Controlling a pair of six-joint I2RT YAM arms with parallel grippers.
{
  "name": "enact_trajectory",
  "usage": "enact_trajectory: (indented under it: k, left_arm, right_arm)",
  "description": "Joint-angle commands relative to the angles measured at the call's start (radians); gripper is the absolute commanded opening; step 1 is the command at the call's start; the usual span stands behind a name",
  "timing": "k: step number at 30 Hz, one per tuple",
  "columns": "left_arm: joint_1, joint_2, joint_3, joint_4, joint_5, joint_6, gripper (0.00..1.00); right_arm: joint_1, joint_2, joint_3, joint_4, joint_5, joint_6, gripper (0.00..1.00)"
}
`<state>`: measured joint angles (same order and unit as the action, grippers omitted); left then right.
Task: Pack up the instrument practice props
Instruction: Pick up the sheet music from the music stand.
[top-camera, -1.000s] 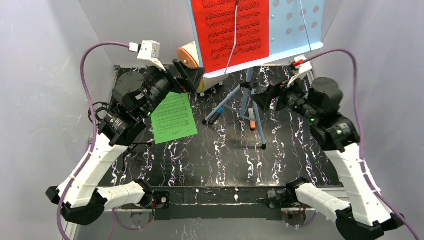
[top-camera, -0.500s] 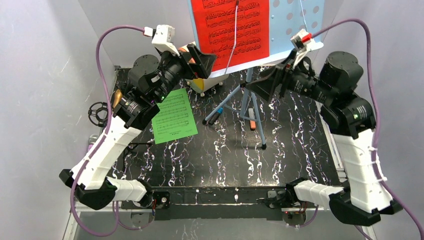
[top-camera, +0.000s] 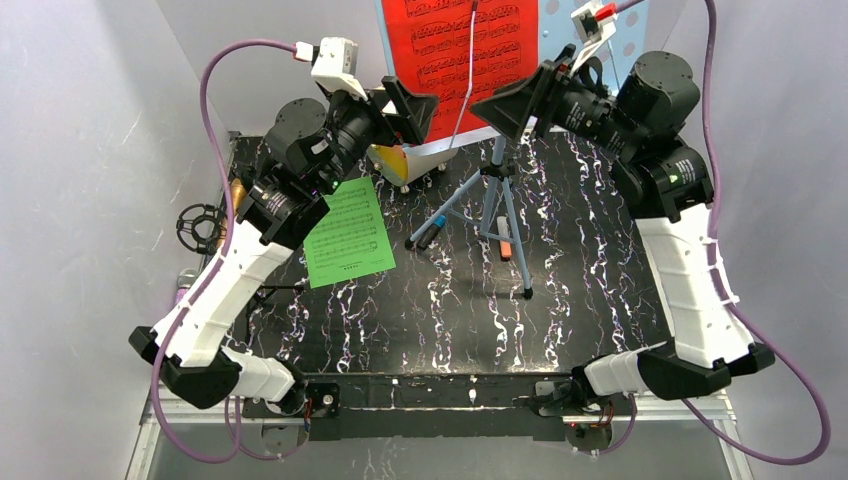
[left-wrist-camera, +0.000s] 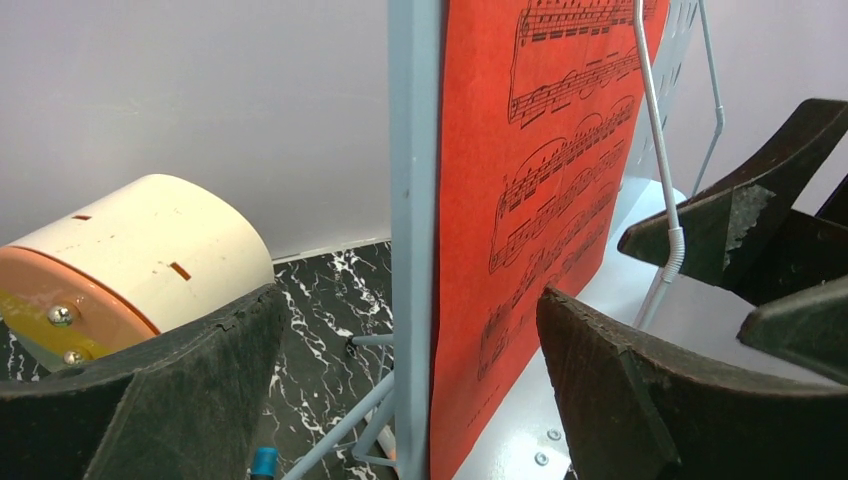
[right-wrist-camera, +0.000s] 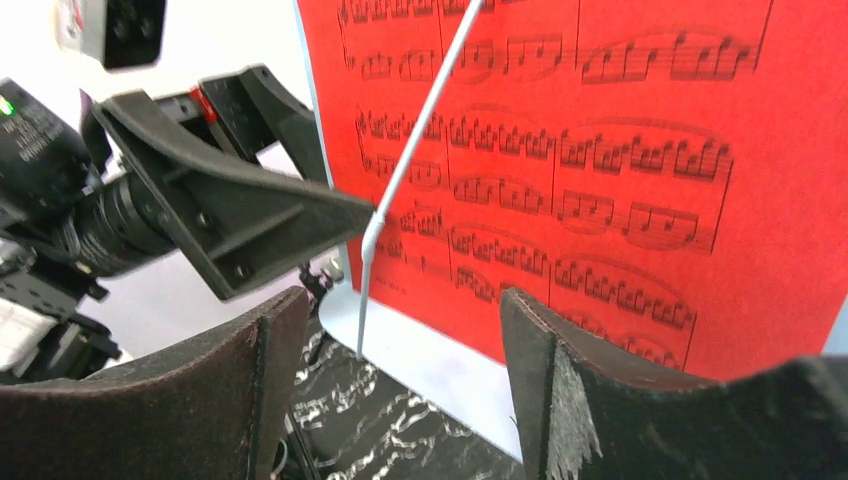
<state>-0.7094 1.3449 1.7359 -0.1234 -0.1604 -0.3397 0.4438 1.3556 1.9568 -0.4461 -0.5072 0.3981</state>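
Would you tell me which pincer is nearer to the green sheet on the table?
Left. The left pincer is raised just behind the green sheet, at the stand's left edge; the right pincer is farther off to the right, facing the red sheet.

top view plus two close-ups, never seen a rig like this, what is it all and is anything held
Two white-and-black robot arms are bolted to a black marbled table. The wide picture looks down from above; each close-up comes from a camera on one arm's wrist. A green music sheet lies on the table. A red music sheet rests on a pale-blue perforated stand, beside a round cream-and-orange cabinet. The left tool and right tool are open, holding nothing.
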Motion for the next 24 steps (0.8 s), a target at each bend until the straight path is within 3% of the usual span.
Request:
enact_trajectory:
  k: [1,9,24]
  left_arm:
    - [0.004,0.014,0.050,0.036,0.001,0.016,0.94]
    - [0.004,0.033,0.062,0.044,-0.014,0.024,0.93]
    - [0.005,0.068,0.085,0.084,-0.028,0.035,0.92]
  right_arm:
    - [0.025,0.030,0.082,0.126,0.047,0.062,0.76]
    - [0.082,0.079,0.094,0.166,0.130,0.070,0.65]
    - [0.108,0.104,0.109,0.196,0.205,0.080,0.38]
